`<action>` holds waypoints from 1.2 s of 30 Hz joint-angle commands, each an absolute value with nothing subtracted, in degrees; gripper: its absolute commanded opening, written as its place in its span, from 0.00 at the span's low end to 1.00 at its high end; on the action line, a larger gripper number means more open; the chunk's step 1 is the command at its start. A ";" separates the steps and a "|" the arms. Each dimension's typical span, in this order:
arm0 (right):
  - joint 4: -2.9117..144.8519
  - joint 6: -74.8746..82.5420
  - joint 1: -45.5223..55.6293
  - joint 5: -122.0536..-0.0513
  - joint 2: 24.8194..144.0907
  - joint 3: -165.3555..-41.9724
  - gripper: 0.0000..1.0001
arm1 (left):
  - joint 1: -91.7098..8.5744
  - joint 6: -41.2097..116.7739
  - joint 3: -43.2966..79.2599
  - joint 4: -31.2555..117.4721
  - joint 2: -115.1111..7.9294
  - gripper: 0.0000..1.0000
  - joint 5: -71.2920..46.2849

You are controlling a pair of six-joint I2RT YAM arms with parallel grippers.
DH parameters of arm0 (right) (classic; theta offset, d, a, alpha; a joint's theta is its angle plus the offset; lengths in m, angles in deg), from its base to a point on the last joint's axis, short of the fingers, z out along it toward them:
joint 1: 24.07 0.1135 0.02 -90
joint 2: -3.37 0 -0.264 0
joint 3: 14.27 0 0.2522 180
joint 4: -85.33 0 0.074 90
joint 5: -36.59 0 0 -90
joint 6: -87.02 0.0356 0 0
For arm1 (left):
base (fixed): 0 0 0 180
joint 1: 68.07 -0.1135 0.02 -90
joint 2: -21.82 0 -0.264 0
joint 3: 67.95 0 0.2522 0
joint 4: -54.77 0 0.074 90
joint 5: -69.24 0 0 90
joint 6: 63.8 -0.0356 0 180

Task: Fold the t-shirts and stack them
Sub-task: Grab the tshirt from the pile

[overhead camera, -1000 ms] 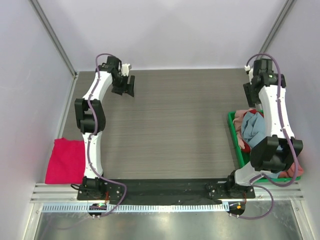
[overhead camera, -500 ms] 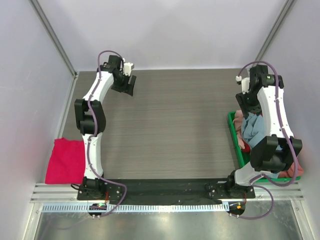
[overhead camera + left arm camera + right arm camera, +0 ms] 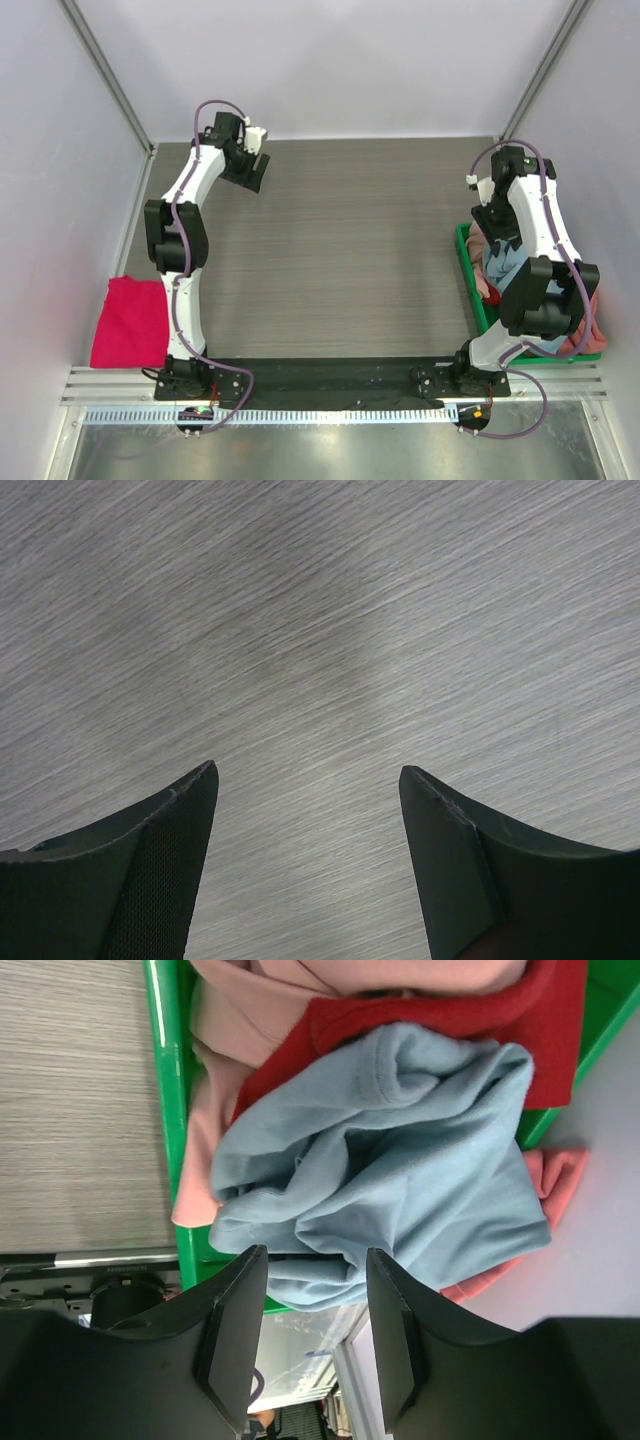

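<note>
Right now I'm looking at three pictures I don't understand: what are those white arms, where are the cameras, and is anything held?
They are two robot arms bolted to a grey wood-grain table. One camera looks down from above; one sits on each wrist. The left gripper hangs open over bare table. The right gripper, open and empty, hovers over a crumpled grey-blue t-shirt piled with a red t-shirt and a salmon-pink t-shirt in a green plastic bin. A folded magenta-pink t-shirt lies near the left arm's base.
</note>
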State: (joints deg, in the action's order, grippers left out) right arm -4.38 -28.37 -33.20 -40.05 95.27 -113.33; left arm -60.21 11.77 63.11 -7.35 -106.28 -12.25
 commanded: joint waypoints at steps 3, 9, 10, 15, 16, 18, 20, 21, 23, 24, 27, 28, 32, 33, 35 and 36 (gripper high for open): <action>-5.43 -29.44 -33.83 -35.31 94.52 -111.27 0.50 | -60.25 10.47 63.23 -4.96 -103.87 0.74 -12.68; -5.69 -28.73 -33.92 -34.60 94.87 -107.58 0.48 | -60.25 10.47 62.88 -4.52 -104.04 0.74 -12.59; -5.69 -28.82 -33.83 -34.43 94.96 -107.22 0.46 | -60.33 10.47 62.88 -4.44 -104.13 0.74 -12.42; -4.99 -28.91 -34.35 -31.98 95.40 -106.34 0.33 | -60.24 10.91 62.62 -4.43 -103.96 0.74 -12.06; -4.90 -28.73 -34.44 -31.44 95.57 -106.25 0.32 | -60.24 11.00 62.53 -4.43 -103.87 0.74 -12.06; -4.81 -28.47 -34.44 -30.39 95.75 -105.73 0.32 | -60.25 11.17 62.36 -4.44 -103.87 0.74 -12.15; -4.64 -28.47 -34.62 -29.07 95.49 -105.38 0.34 | -60.24 11.35 62.36 -4.17 -103.78 0.74 -12.06; -4.46 -28.56 -34.62 -28.54 95.40 -104.94 0.34 | -60.24 11.61 62.36 -4.08 -103.78 0.74 -12.15; -3.94 -28.82 -34.62 -26.44 94.96 -104.24 0.35 | -60.24 11.87 62.36 -3.73 -103.52 0.74 -12.24; -3.76 -28.82 -34.71 -25.82 94.87 -104.14 0.33 | -60.24 12.05 62.36 -3.73 -103.34 0.74 -12.24; -3.49 -29.17 -35.06 -24.06 94.34 -104.58 0.01 | -60.33 12.84 61.83 -3.82 -102.20 0.74 -12.41; -3.41 -29.17 -34.97 -23.97 93.99 -105.10 0.01 | -60.33 13.10 61.48 -3.82 -101.68 0.74 -12.50; -3.40 -29.61 -35.06 -23.79 91.53 -114.73 0.01 | -60.25 12.93 61.04 -5.05 -98.52 0.74 -12.59; -3.75 -30.13 -34.97 -24.05 90.40 -117.30 0.01 | -60.24 12.58 60.86 -5.40 -96.85 0.74 -12.68; -5.33 -31.01 -34.36 -24.41 89.33 -126.75 0.01 | -60.24 13.02 61.38 -6.28 -95.17 0.76 -13.47; -5.86 -31.98 -34.10 -24.49 88.46 -130.12 0.01 | -60.24 13.45 62.52 -6.89 -94.04 0.80 -13.90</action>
State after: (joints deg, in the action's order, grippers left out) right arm -5.01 -28.96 -34.68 -26.56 95.03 -117.74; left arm -60.21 12.36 60.42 -6.41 -101.99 -12.75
